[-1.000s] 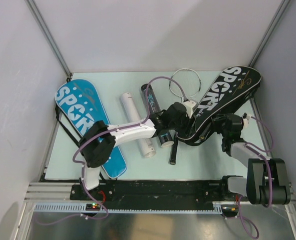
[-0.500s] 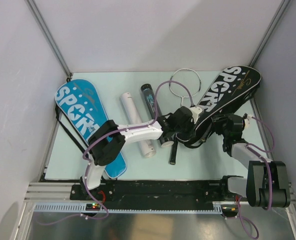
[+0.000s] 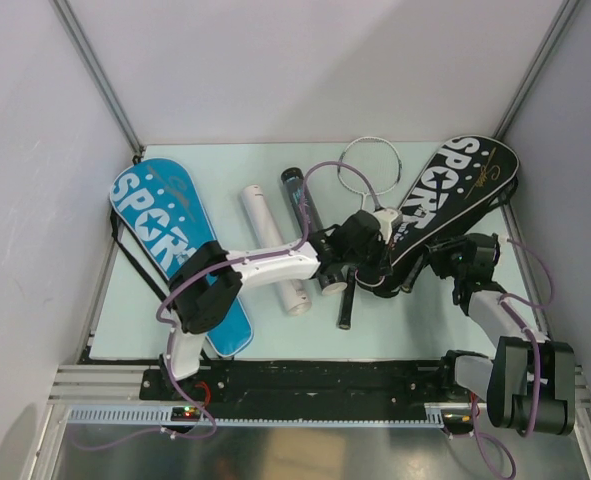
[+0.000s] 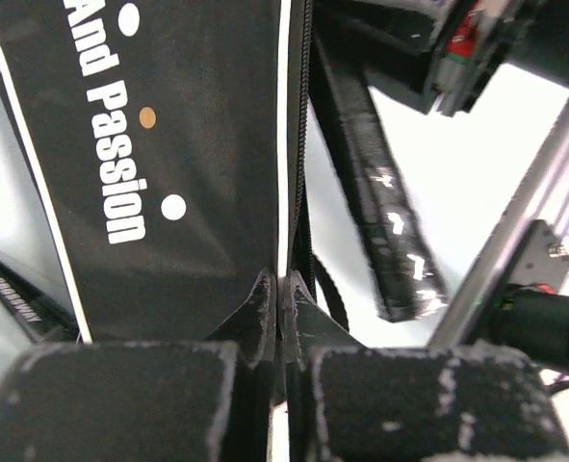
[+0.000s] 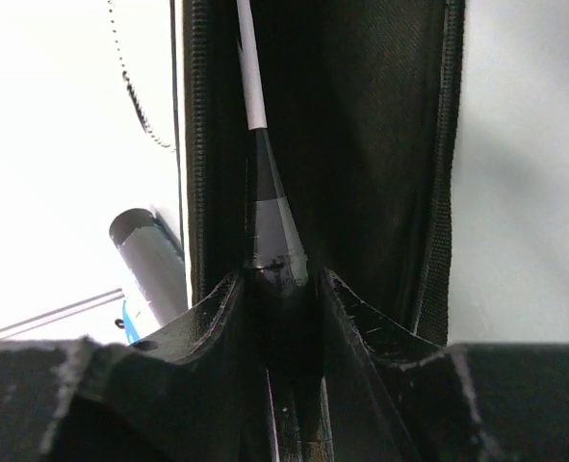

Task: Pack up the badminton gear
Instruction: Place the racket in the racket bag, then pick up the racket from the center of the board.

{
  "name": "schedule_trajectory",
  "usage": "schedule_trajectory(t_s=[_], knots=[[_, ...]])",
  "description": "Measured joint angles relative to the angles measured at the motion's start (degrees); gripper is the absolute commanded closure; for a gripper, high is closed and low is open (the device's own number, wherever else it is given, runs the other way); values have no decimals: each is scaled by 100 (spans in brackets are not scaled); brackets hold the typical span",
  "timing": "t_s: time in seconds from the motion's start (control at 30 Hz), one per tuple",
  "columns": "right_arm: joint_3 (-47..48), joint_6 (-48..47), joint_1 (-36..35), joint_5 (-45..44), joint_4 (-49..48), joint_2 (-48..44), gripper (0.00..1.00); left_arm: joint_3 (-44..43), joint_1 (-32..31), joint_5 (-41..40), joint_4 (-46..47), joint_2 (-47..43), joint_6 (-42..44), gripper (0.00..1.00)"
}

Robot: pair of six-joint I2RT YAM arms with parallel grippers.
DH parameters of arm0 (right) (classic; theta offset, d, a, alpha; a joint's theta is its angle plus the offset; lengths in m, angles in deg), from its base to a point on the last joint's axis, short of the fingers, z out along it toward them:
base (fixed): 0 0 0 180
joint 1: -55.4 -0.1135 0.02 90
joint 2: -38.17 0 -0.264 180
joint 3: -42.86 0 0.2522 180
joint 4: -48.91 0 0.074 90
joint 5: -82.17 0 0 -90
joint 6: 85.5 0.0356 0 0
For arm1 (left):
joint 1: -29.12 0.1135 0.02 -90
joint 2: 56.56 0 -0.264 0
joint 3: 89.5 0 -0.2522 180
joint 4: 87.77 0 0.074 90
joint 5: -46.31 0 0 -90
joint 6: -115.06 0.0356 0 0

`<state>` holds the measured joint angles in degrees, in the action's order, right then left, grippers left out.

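Observation:
The black "SPORT" cover (image 3: 457,188) lies at the right, its open lower end between my two grippers. My left gripper (image 3: 381,260) is shut on that cover's piped zipper edge (image 4: 282,241), fingertips pressed together on the fabric. My right gripper (image 3: 437,264) is shut on a racket's dark handle (image 5: 276,260). Its shaft (image 5: 249,67) runs into the open black cover (image 5: 361,144). The same handle (image 4: 385,221) shows in the left wrist view. A silver racket (image 3: 369,166) lies between the black tube (image 3: 308,222) and the black cover. The blue cover (image 3: 163,235) lies at the left.
A white tube (image 3: 273,248) lies beside the black tube, left of the left arm's wrist. The silver racket's black handle (image 3: 346,306) points toward the near edge. The black tube's end (image 5: 149,252) shows left of the right fingers. Metal frame rails border the table.
My left gripper has closed from open onto the black cover's edge and drawn slightly toward the near side. The right arm has shifted a little down and right with the handle.

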<state>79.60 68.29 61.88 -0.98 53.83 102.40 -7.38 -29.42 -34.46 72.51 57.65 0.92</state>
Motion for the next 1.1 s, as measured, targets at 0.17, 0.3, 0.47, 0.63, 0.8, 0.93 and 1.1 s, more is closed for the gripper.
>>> schedule_trajectory(t_s=[0.17,0.3,0.47,0.63,0.8,0.93,1.1], knots=[[-7,341,-50,138,-332,72,90,474,4,223,470,-385,-490,100],[-153,605,-240,149,-966,363,94,684,50,308,809,-612,-807,100],[-330,905,-503,39,-1899,922,86,688,46,413,1067,-671,-1169,100],[-413,1095,-704,-153,-2693,1445,61,732,50,400,1222,-673,-1480,100],[-284,918,-647,-256,-2588,1491,32,732,35,608,1274,-673,-1762,100],[258,131,-367,-59,-922,874,26,732,22,651,1423,-675,-1893,100],[601,-564,184,442,715,140,27,732,63,640,1429,-675,-1934,100]])
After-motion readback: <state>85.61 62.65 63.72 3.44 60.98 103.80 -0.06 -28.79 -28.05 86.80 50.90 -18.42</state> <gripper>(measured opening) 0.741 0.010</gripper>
